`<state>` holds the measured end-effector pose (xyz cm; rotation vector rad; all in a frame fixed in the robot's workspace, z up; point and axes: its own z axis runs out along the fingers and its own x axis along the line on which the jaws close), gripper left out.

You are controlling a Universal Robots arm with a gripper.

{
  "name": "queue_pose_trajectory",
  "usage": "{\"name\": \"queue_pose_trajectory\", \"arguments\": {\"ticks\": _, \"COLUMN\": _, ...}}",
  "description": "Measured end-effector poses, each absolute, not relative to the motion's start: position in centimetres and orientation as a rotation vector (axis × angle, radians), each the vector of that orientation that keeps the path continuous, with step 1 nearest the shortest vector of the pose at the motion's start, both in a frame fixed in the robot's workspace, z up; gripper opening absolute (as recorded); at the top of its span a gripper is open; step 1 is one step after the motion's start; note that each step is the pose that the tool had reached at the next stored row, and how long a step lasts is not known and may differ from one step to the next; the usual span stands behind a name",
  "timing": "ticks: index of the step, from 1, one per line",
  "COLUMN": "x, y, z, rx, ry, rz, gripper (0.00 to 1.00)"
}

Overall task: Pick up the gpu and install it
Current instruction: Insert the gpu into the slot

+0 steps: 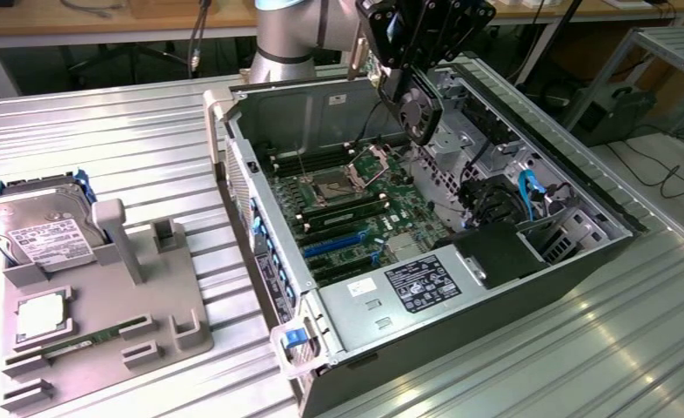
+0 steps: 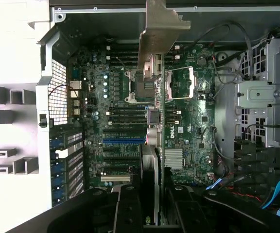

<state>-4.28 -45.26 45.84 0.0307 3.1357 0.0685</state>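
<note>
I'm holding the gpu (image 1: pixel 418 109) edge-on in the fingers (image 2: pixel 129 206) above the motherboard (image 2: pixel 188 126) (case (image 1: pixel 307 109) lying open); lowering it misaligned is risking clipping the open CPU socket (image 2: pixel 179 82).

The ribbed metal table (image 1: pixel 110 131) is seen by the exterior camera from high above, at a slant and from well back, with the open computer case (image 1: pixel 551 287) taken in whole. The wrist camera is pointed straight down into that case from close above, along the gpu (image 2: pixel 152 160) clamped edge-on in the gripper (image 2: pixel 154 211). The motherboard (image 1: pixel 354 209) and its processor socket (image 2: pixel 179 85) are shared by both views.
</note>
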Motion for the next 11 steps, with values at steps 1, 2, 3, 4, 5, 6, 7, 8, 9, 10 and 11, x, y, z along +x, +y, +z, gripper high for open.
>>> {"name": "queue_pose_trajectory", "arguments": {"ticks": 1, "x": -4.28, "y": -45.26, "z": 45.84, "rx": 0.031, "ry": 3.136, "rz": 0.068, "gripper": 0.27}}
{"name": "queue_pose_trajectory", "arguments": {"ticks": 2, "x": -4.28, "y": -45.26, "z": 45.84, "rx": 0.03, "ry": 3.136, "rz": 0.068, "gripper": 0.27}}
{"name": "queue_pose_trajectory", "arguments": {"ticks": 3, "x": -4.28, "y": -45.26, "z": 45.84, "rx": 0.027, "ry": 3.136, "rz": 0.069, "gripper": 0.27}}
{"name": "queue_pose_trajectory", "arguments": {"ticks": 4, "x": -4.28, "y": -45.26, "z": 45.84, "rx": 0.022, "ry": 3.136, "rz": 0.069, "gripper": 0.27}}
{"name": "queue_pose_trajectory", "arguments": {"ticks": 5, "x": -4.28, "y": -45.26, "z": 45.84, "rx": 0.013, "ry": 3.136, "rz": 0.068, "gripper": 0.27}}
{"name": "queue_pose_trajectory", "arguments": {"ticks": 6, "x": -4.28, "y": -45.26, "z": 45.84, "rx": 0.006, "ry": 3.136, "rz": 0.068, "gripper": 0.27}}
{"name": "queue_pose_trajectory", "arguments": {"ticks": 7, "x": -4.28, "y": -45.26, "z": 45.84, "rx": -0.042, "ry": 3.137, "rz": 0.069, "gripper": 0.27}}
{"name": "queue_pose_trajectory", "arguments": {"ticks": 8, "x": -4.28, "y": -45.26, "z": 45.84, "rx": -0.07, "ry": 3.136, "rz": 0.069, "gripper": 0.27}}
{"name": "queue_pose_trajectory", "arguments": {"ticks": 9, "x": -4.28, "y": -45.26, "z": 45.84, "rx": -0.103, "ry": 3.136, "rz": 0.074, "gripper": 0.27}}
{"name": "queue_pose_trajectory", "arguments": {"ticks": 10, "x": -4.28, "y": -45.27, "z": 45.84, "rx": -0.153, "ry": 3.134, "rz": 0.079, "gripper": 0.27}}
{"name": "queue_pose_trajectory", "arguments": {"ticks": 11, "x": -4.28, "y": -45.27, "z": 45.84, "rx": -0.207, "ry": 3.132, "rz": 0.081, "gripper": 0.27}}
